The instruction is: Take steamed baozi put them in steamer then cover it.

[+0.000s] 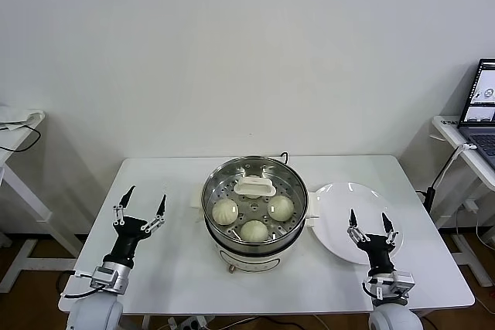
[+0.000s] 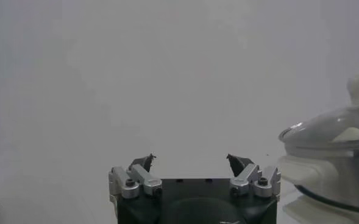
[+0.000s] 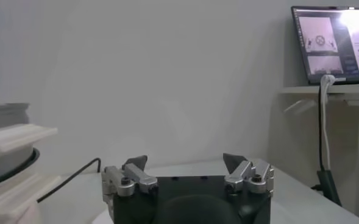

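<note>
A white tabletop (image 1: 162,268) is carrying everything, with a plain white wall rising behind it. A laptop (image 1: 483,106) is glowing on a side desk (image 1: 456,133) at the far right, and another desk's edge is showing at the far left. A black cord (image 1: 284,157) is poking out just behind the pot. A flat white plate (image 1: 340,229) is lying bare just right of the pot, its rim close to the pot's handle.

The left claw (image 1: 141,208) is hovering over the near left part of the tabletop, well apart from the pot, its fingers pointing up and away and standing wide open with nothing between them. The right claw (image 1: 370,224) is hanging over the near edge of the plate, likewise pointing away, its fingers spread wide and gripping nothing.

The steamer (image 1: 255,245) is sitting at the tabletop's centre on its white base. The cover (image 1: 298,191) is lying on its rim, the white oblong handle (image 1: 255,186) slightly toward the far side. Through the glass, three steamed baozi (image 1: 225,211) are resting on the perforated tray: one left, one right, one near.
</note>
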Tool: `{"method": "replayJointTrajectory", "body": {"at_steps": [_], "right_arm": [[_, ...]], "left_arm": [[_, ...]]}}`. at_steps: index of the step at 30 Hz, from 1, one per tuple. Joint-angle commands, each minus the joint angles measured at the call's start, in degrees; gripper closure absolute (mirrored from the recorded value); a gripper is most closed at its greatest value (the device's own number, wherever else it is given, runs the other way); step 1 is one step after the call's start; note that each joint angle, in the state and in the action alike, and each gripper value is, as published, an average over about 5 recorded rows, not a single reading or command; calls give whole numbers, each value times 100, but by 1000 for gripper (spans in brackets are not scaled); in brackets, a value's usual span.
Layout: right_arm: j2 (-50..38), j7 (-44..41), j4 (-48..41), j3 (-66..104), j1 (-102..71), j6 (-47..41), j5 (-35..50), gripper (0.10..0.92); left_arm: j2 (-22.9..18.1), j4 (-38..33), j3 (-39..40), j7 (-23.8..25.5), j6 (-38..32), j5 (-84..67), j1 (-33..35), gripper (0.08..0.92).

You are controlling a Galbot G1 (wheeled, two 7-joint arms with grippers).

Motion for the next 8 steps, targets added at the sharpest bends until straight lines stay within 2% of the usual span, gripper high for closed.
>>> {"method": "replayJointTrajectory", "body": {"at_steps": [1, 8], "right_arm": [[24, -5, -35, 5, -5, -33, -49, 203], [44, 6, -26, -23, -13, -28, -77, 203]], "left_arm": [[-9, -47, -47, -12, -23, -11, 103, 177], [-6, -68, -81, -39, -20, -10, 163, 177]]}}
